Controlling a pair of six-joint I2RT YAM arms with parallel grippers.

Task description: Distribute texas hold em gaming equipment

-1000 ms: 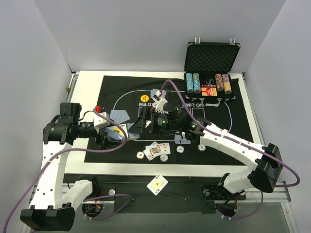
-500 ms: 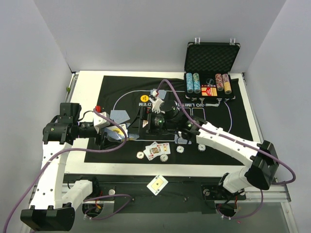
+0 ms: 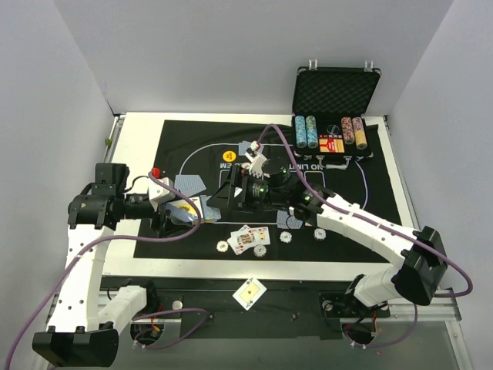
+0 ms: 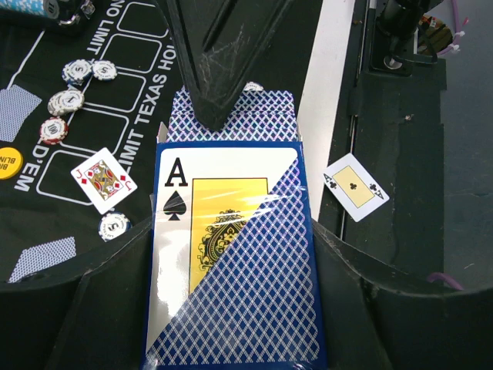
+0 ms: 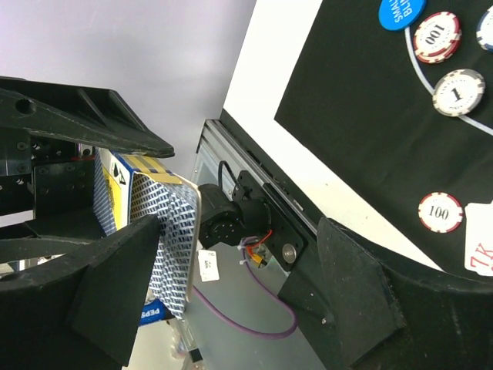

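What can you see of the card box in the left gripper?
The card box is blue cardboard with a crosshatch pattern, an ace of spades on a yellow panel and glossy film over part of its face. Its patterned top flap stands open. The left gripper is shut on its two long sides and holds it above the left part of the mat.

White tabletop [image 3: 139,154]: a black printed felt mat [image 3: 370,185] lies flat on it and covers most of the surface, leaving white margins at the left, far and near edges. A black foam-lined case [image 3: 336,91] stands at the far right corner, lid upright, overlapping the mat's far edge. One face-up playing card [image 3: 249,293] lies off the tabletop on the dark near frame [image 3: 300,297].
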